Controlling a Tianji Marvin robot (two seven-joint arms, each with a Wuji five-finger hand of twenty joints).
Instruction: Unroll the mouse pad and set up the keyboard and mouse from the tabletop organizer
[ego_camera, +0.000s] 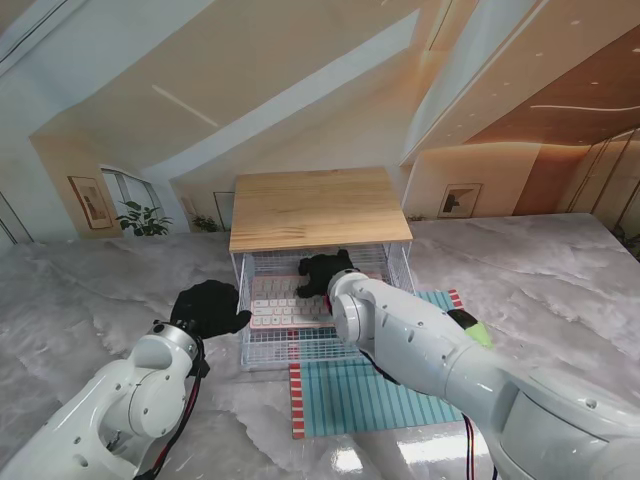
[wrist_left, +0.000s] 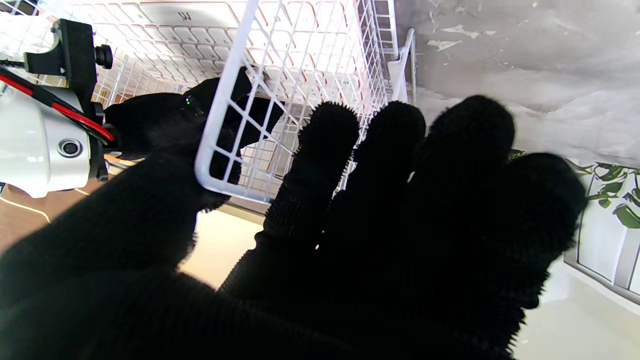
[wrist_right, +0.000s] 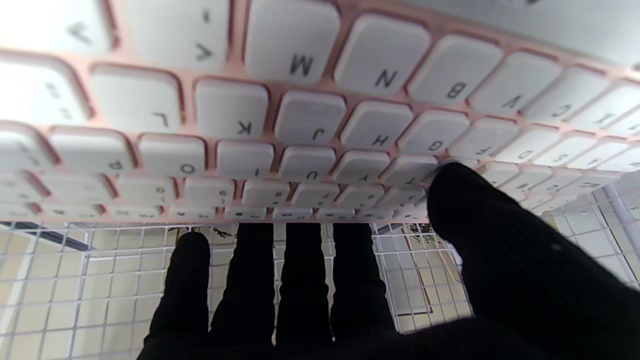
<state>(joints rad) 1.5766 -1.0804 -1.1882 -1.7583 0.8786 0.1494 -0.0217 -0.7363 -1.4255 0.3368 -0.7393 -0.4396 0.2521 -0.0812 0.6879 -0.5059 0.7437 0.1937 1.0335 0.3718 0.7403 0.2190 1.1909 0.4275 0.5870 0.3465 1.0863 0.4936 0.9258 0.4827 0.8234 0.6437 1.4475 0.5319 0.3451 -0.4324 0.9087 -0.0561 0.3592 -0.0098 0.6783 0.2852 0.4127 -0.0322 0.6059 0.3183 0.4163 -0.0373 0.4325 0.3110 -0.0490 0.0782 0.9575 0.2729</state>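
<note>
A pink keyboard with white keys lies in the pulled-out white wire drawer of the wood-topped organizer. My right hand reaches into the drawer. In the right wrist view its fingers stretch straight past the keyboard's far edge, with the thumb touching the keys. My left hand is partly closed at the drawer's left front corner. There the wire wall runs between thumb and fingers. The teal mouse pad lies flat on the table nearer to me. I see no mouse.
The grey marble table spreads to both sides. My right forearm crosses over the pad. A small green thing shows past that arm at the pad's right edge; I cannot tell what it is.
</note>
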